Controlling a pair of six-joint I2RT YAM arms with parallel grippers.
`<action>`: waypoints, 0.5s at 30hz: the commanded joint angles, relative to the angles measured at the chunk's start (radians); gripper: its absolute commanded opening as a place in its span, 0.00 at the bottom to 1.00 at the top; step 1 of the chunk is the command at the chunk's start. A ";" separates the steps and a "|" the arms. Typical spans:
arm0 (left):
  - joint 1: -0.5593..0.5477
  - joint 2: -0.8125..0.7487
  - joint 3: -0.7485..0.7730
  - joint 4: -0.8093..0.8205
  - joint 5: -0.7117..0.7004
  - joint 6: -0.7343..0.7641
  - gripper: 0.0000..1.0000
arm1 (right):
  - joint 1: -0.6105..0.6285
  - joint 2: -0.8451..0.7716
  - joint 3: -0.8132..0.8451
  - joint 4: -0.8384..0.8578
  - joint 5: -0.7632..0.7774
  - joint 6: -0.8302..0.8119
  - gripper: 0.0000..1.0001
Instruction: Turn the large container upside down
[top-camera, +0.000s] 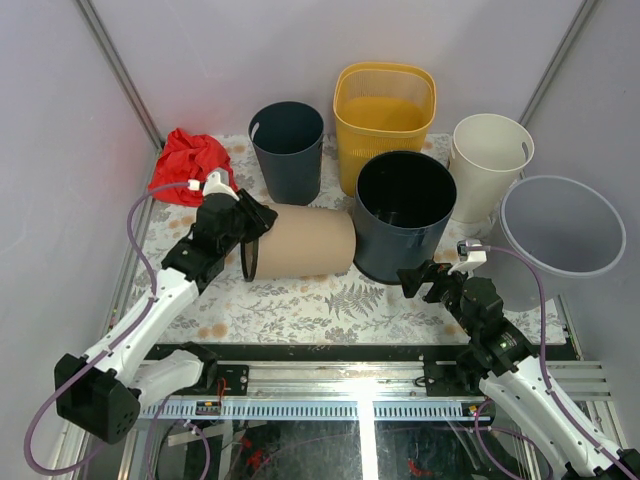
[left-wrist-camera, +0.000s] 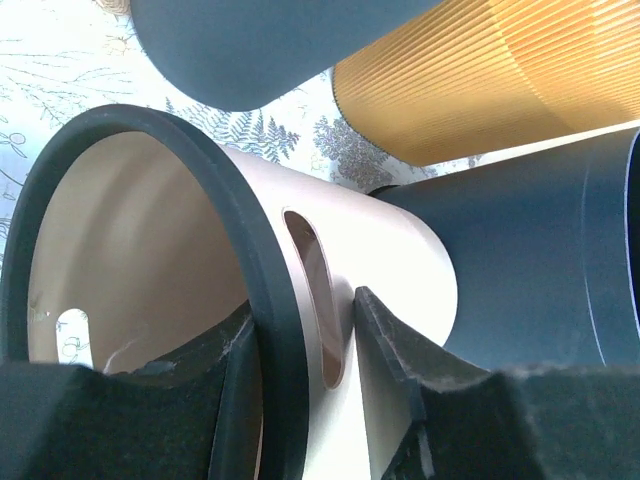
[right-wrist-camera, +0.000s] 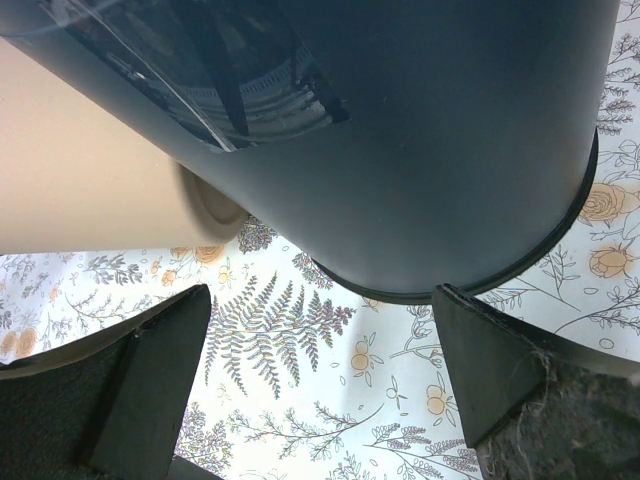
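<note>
The tan container (top-camera: 305, 242) lay on its side mid-bench (top-camera: 300, 310). Its mouth faced left, and its closed base was touching or just beside the big dark bin (top-camera: 403, 215) on its right. The left end effector (top-camera: 250, 236) was opening around the container's black rim (left-wrist-camera: 230, 200), with one finger inside the mouth and the other outside by the handle slot (left-wrist-camera: 315, 290). A pinch on the lip would give leverage for tipping. That suited a flip that looked about half done, as the mouth was not yet down on the bench.

The right end effector (right-wrist-camera: 322, 300) hung wide open and empty on the near side of the dark bin's base, touching nothing. It looked idle, or placed to steady that bin if the tan one pushed against it. I judged the tan container, being the one handled, to be the one the task meant.
</note>
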 joint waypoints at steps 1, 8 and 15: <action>-0.001 0.024 0.013 -0.096 -0.057 0.062 0.36 | -0.004 -0.002 -0.002 0.035 0.017 0.009 0.99; -0.001 0.113 0.087 -0.222 -0.211 0.055 0.43 | -0.004 -0.006 -0.002 0.033 0.015 0.010 0.99; -0.001 0.158 0.123 -0.251 -0.272 0.057 0.47 | -0.004 -0.010 -0.002 0.030 0.014 0.011 0.99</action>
